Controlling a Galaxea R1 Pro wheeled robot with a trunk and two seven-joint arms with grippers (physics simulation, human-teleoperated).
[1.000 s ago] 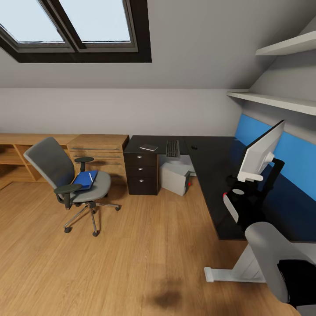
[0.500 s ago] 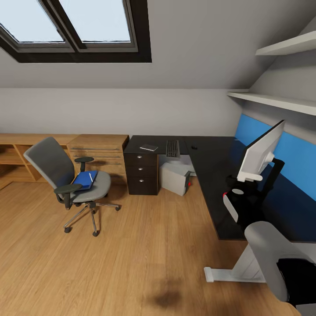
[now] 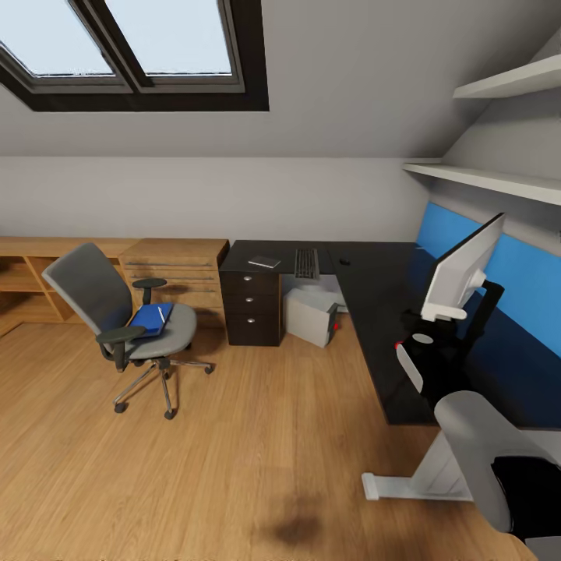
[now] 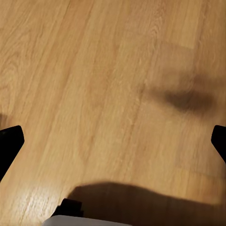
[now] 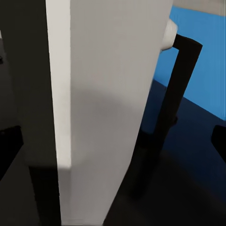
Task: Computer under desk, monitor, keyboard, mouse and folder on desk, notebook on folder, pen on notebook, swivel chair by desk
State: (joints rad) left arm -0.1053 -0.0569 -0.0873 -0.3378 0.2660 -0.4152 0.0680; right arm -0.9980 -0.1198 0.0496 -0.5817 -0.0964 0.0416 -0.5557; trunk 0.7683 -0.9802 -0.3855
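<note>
**A:** What can go wrong for you from here?

**B:** Mostly the monitor (image 3: pixel 460 273). It stands on the desk (image 3: pixel 366 288) near the front edge, in front of the blue panel (image 3: pixel 514 273), and your right gripper (image 5: pixel 113 146) is right up against its pale back. If you turn the base or swing that arm before drawing it clear, I'd expect you to tip the screen on its thin stem.

**A:** And across the room?

**B:** The folder (image 3: pixel 150 319) lies on the chair (image 3: pixel 117 312) seat with the pen (image 3: pixel 161 315) on top. The chair is on casters, well apart from the desk. Nudge it while reaching and it may roll. Tilt the folder as you lift and the pen will likely slide to the floor (image 4: pixel 94 70).

**A:** How are my grippers set?

**B:** The right one is spread wide. Its fingertips (image 5: pixel 9 146) sit at the far edges of the wrist view with the monitor's back between them. I cannot tell whether either finger touches it, but it pinches nothing. The left gripper (image 4: pixel 113 141) is also spread wide, above bare floor, holding nothing.

**A:** The rest?

**B:** The keyboard (image 3: pixel 306 263) and mouse (image 3: pixel 344 262) lie on the far wing of the desk, well apart from the monitor. The notebook (image 3: pixel 264 262) is beside the keyboard, above the drawers. The computer (image 3: pixel 312 315) is under the desk already. Mind the keyboard when you reach past it.
</note>
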